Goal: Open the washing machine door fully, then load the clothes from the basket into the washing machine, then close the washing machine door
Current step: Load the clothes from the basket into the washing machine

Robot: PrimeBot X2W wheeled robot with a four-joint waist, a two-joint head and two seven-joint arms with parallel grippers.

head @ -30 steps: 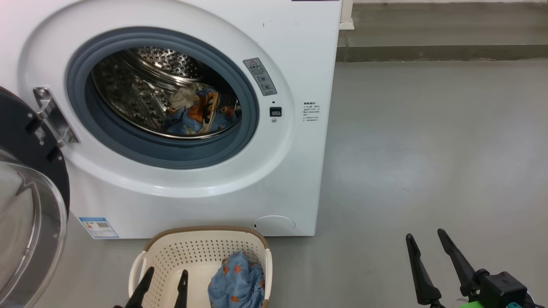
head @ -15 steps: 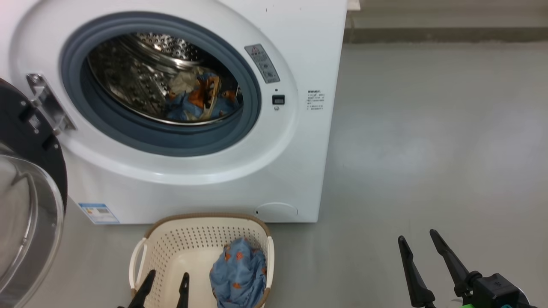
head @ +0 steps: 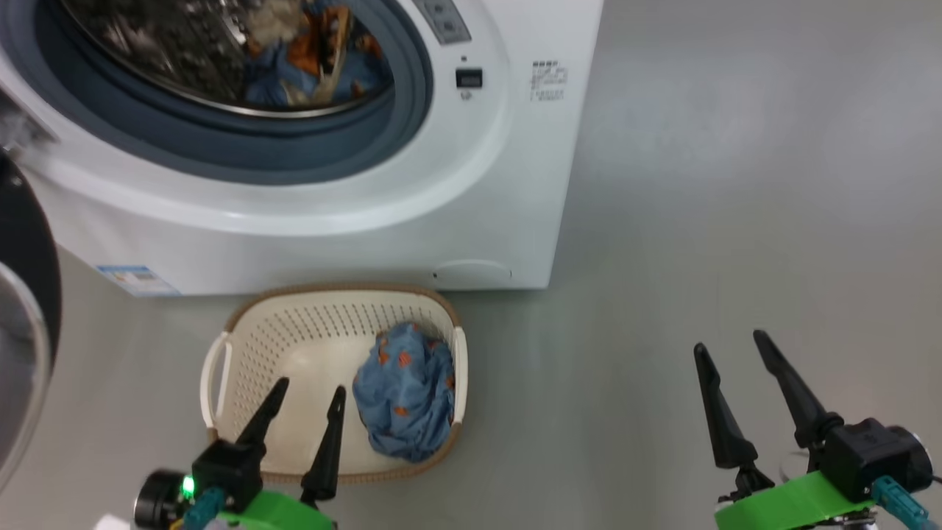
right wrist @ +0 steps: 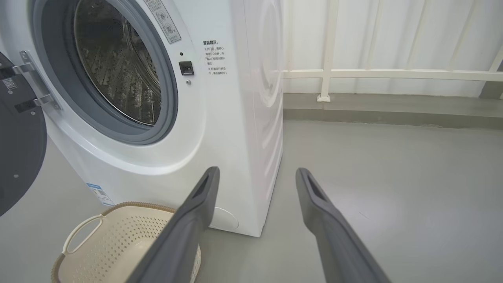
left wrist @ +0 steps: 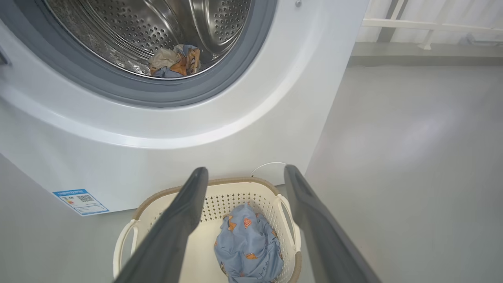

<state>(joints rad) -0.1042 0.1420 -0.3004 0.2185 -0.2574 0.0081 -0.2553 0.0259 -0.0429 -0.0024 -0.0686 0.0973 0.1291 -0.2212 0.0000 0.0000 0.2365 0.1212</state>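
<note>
The washing machine (head: 471,184) stands with its door (head: 29,243) swung open at the left, and a bundle of printed clothes (head: 309,51) lies in the steel drum. The cream basket (head: 221,368) sits on the floor in front of it, holding blue clothes (head: 405,390) against its right side. My left gripper (head: 310,386) is open above the basket's bare left half, empty, just left of the bundle. In the left wrist view the clothes (left wrist: 247,247) lie below the open left gripper (left wrist: 245,169). My right gripper (head: 728,341) hangs open and empty over the floor at the right.
Grey floor (head: 736,184) spreads to the right of the machine. A white railing (right wrist: 353,74) and a low kerb run behind it in the right wrist view. The open door (right wrist: 19,157) juts out to the left of the basket (right wrist: 129,206).
The head camera has tilted down, so the machine and basket sit higher in the picture and more of both arms shows. The grippers stay open; the clothes in the basket have not moved.
</note>
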